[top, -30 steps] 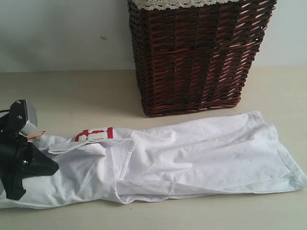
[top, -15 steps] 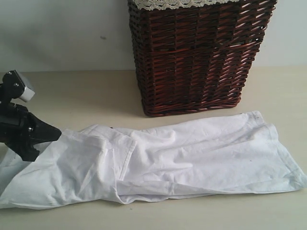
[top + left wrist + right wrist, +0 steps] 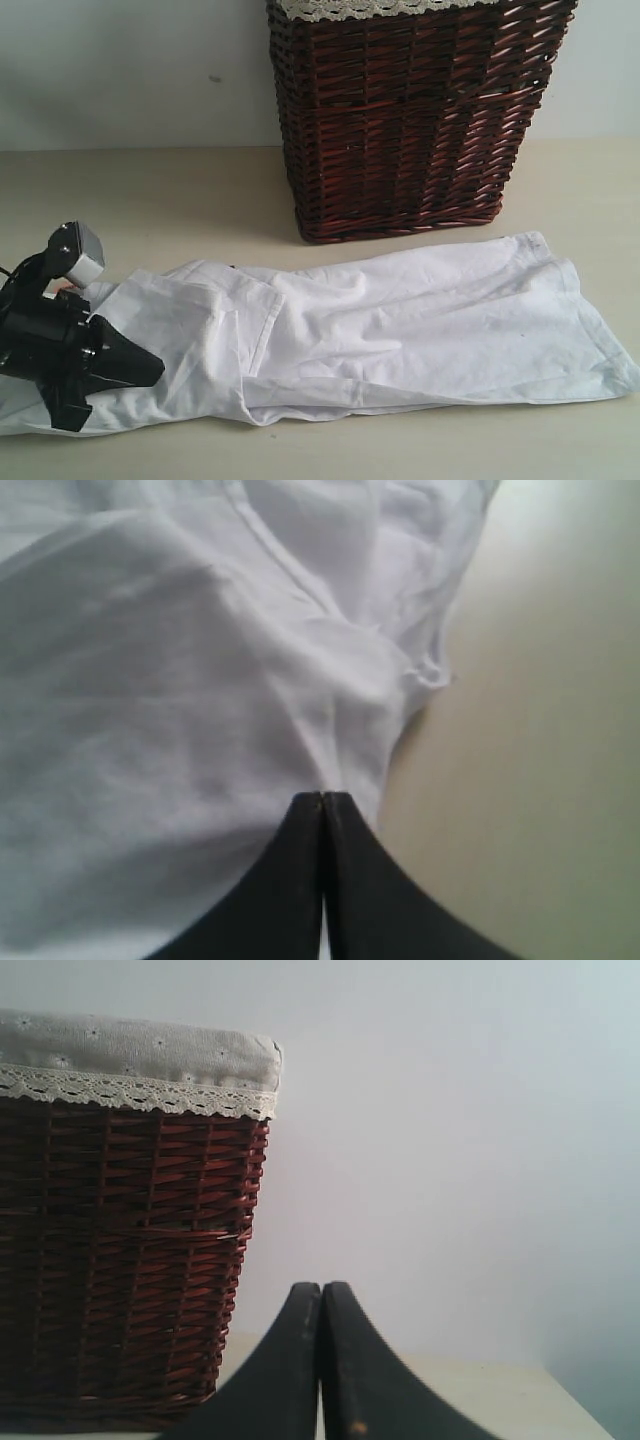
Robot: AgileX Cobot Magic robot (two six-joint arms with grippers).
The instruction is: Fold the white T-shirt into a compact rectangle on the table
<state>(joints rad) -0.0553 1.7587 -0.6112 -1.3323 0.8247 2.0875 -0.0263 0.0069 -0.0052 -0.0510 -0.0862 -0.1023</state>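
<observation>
White creased T-shirt point(image 3: 400, 320) lies in a long band on matte table point(image 3: 150, 200).

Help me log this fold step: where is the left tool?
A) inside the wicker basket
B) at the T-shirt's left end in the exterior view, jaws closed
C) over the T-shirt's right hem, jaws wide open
B: the left tool sits low on the left end of the white T-shirt, its jaws pressed together, well clear of the basket.
</observation>
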